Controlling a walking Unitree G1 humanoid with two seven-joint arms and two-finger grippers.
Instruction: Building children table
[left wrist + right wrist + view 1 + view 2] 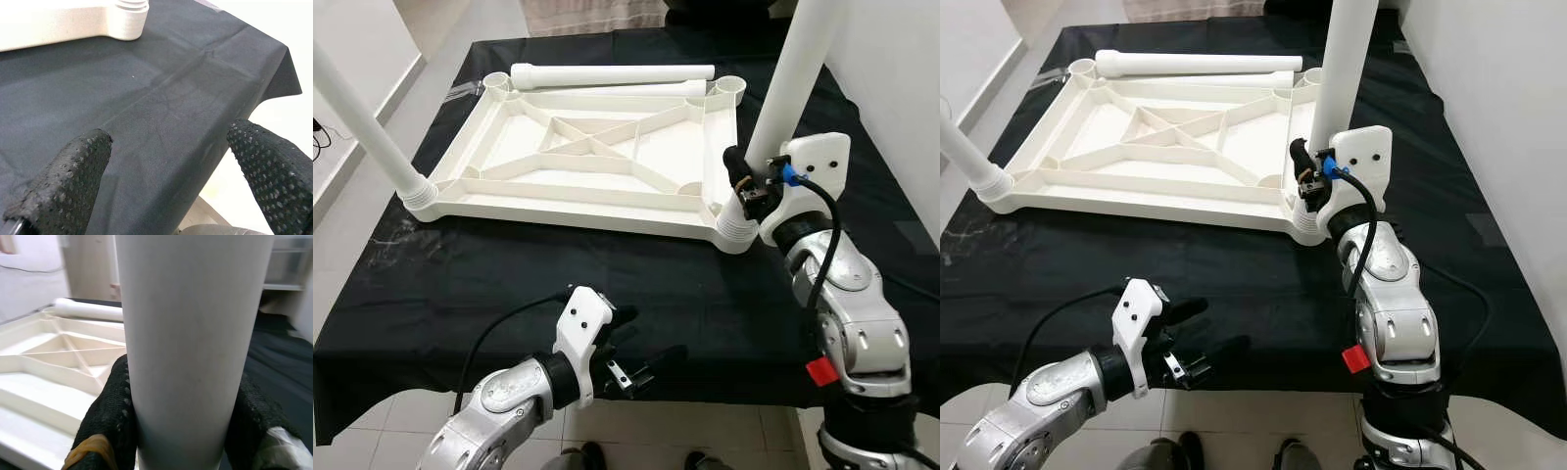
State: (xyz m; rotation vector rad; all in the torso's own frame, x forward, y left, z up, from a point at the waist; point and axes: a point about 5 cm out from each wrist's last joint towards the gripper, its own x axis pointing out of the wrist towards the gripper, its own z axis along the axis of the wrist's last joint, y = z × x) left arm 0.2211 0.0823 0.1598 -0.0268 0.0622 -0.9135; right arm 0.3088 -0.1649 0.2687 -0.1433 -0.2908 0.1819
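At the left edge of the black-clothed table, a white leg stands screwed into the near-left corner socket of the upturned white tabletop, which lies ribs-up across the middle of the cloth. Near the front edge, below that frame, the left gripper hovers just over the cloth, its two black fingers spread wide with nothing between them; in the left wrist view the near-right corner socket of the frame shows beyond them. Along the far side of the frame a loose white leg lies flat on its side, between the two far corner sockets. At the near-right corner, a second upright leg rises from its threaded socket, and the right gripper clamps it low down, just above the socket, a black finger pressed against each side of the tube.
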